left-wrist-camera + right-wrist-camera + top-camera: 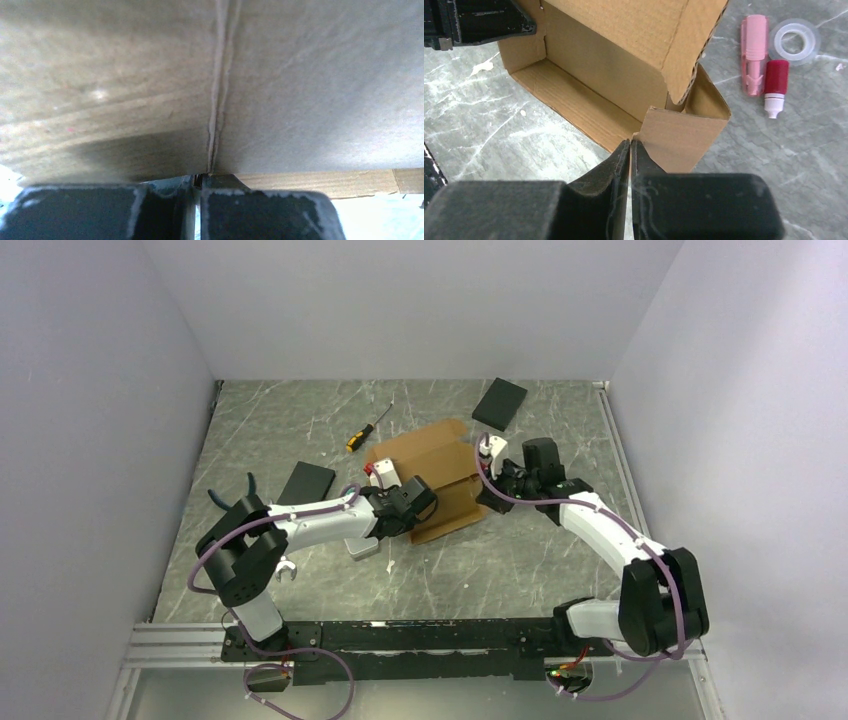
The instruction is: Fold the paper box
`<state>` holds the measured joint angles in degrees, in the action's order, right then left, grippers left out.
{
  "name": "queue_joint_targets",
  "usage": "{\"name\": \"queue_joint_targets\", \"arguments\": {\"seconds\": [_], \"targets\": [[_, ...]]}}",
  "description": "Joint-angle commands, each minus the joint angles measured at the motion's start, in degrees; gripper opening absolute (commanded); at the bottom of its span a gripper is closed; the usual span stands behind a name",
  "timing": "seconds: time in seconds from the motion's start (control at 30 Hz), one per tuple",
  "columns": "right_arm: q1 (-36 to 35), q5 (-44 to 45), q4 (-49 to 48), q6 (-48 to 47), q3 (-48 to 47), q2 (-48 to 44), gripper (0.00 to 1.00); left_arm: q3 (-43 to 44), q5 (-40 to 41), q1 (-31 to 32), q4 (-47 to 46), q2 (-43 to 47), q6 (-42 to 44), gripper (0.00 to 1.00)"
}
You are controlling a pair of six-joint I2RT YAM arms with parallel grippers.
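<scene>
The paper box (425, 445) is tan cardboard, partly erected in the middle of the table. In the right wrist view it (589, 65) stands open with raised walls and a loose corner flap. My right gripper (630, 143) is shut on the near wall's edge at that corner, at the box's right side in the top view (492, 483). My left gripper (418, 504) is at the box's front left. In the left wrist view its fingers (260, 215) are closed at the lower edge of a creased cardboard panel (310, 90) that fills the view. It also shows in the right wrist view (479, 20).
A yellow-handled screwdriver (366, 430) lies behind the box. One black slab (499, 403) lies at the back right, another (306, 483) at the left. A pink tube (754, 55), a clear tape roll (796, 40) and a red-capped vial (776, 85) lie beside the box.
</scene>
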<state>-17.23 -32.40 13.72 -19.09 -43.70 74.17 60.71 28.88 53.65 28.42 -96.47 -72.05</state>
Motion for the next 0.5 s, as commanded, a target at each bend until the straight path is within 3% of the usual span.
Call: {"name": "queue_joint_targets", "arguments": {"seconds": [0.0,0.13,0.3,0.47], "targets": [[2.5,-4.7,3.1,-5.0,-3.3,-2.5,0.10,0.4,-1.3,0.1,1.5,-2.2,-0.6,0.00],[6.0,-7.4,3.9,-4.9,-3.5,-4.3,0.15,0.1,-0.9,0.1,1.8,-2.0,-0.7,0.00],[11.3,-8.1,0.8,0.7,-2.2,-4.8,0.34,0.0,-0.7,0.1,1.9,-2.0,-0.5,0.00],[14.3,-10.5,-0.3,5.2,-2.5,-0.3,0.67,-0.6,-0.8,0.1,1.5,-1.7,-0.5,0.00]]}}
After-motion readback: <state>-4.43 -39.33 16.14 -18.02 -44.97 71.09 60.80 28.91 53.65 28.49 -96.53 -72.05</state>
